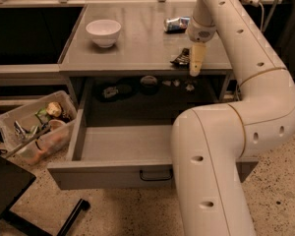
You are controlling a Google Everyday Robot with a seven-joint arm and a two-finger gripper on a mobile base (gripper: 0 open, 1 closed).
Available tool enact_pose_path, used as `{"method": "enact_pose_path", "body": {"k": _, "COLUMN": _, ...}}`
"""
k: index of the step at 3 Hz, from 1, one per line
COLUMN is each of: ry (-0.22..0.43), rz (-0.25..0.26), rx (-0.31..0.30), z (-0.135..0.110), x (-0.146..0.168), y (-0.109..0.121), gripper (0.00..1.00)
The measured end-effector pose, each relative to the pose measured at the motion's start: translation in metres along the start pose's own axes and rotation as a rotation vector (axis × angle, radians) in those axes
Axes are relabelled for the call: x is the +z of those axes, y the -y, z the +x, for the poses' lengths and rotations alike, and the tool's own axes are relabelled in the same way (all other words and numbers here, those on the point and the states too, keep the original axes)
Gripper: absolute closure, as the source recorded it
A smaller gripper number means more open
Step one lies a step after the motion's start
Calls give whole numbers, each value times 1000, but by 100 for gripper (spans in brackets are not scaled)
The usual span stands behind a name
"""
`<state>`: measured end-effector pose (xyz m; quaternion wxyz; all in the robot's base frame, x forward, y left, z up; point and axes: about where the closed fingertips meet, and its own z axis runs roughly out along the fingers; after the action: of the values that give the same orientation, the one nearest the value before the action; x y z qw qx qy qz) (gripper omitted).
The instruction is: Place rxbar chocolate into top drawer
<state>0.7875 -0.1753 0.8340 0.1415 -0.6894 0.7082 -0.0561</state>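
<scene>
gripper (196, 69) — hangs over the bench's front edge, toward the right corner; grip state cannot be told
rxbar chocolate (180, 58) — flat on the bench top near the front edge, just left of the gripper
top drawer (98, 173) — stands open below

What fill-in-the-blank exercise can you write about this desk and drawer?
1. The top drawer stands ___.
2. The rxbar chocolate lies on the desk, not in the ___.
3. The gripper hangs beside the rxbar chocolate, at the desk's ___ edge.
4. The soda can lies on its ___.
Missing words: open; drawer; front; side.
</scene>
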Motion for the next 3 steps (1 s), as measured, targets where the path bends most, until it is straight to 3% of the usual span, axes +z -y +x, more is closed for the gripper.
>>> {"method": "enact_pose_path", "body": {"k": 3, "ry": -21, "rz": -67, "rx": -37, "z": -17, "x": 16, "y": -10, "gripper": 0}}
